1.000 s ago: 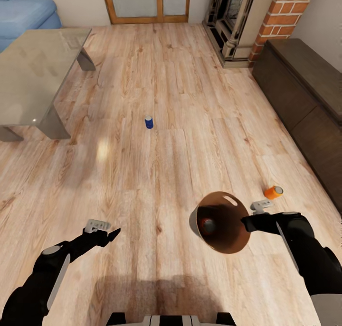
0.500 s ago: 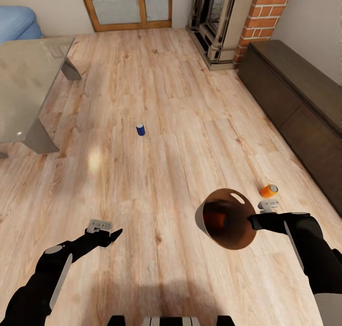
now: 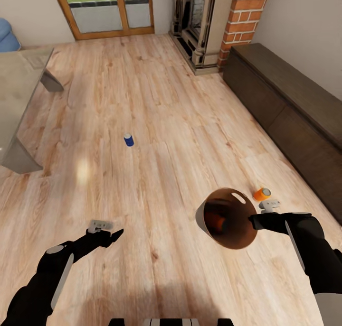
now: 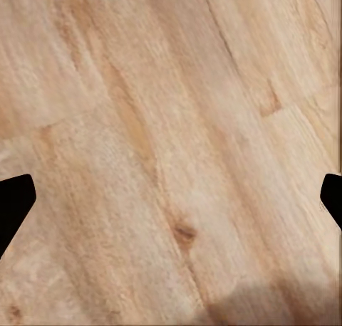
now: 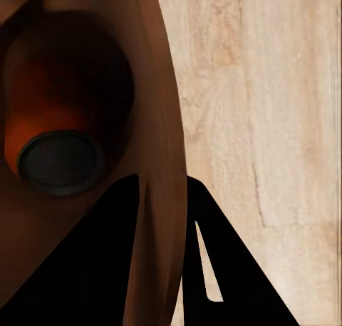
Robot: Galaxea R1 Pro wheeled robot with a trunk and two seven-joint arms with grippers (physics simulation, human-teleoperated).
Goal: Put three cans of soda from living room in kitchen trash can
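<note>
- Right gripper point(image 3: 252, 220): clamped on the rim of the trash can point(image 3: 227, 218), carried tilted above the floor point(image 3: 156, 174); one orange can point(image 5: 60, 130) inside.
- Left gripper point(image 3: 115, 233): spread wide, nothing in it.
- Orange can on the floor point(image 3: 261, 193): upright near the bin; probably light, rigid, slick, prone to rolling; take across its barrel.
- Blue can point(image 3: 128, 139): upright, well apart; grip mid-body.

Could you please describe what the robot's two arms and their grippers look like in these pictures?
Both arms are glossy black with light grey panels along the forearm. The left gripper ends in dark, pointed, tapering fingers, and a small pale grey block sits on its wrist. The right gripper has the same black build and a similar grey block. No cables or markings are discernible.
</note>
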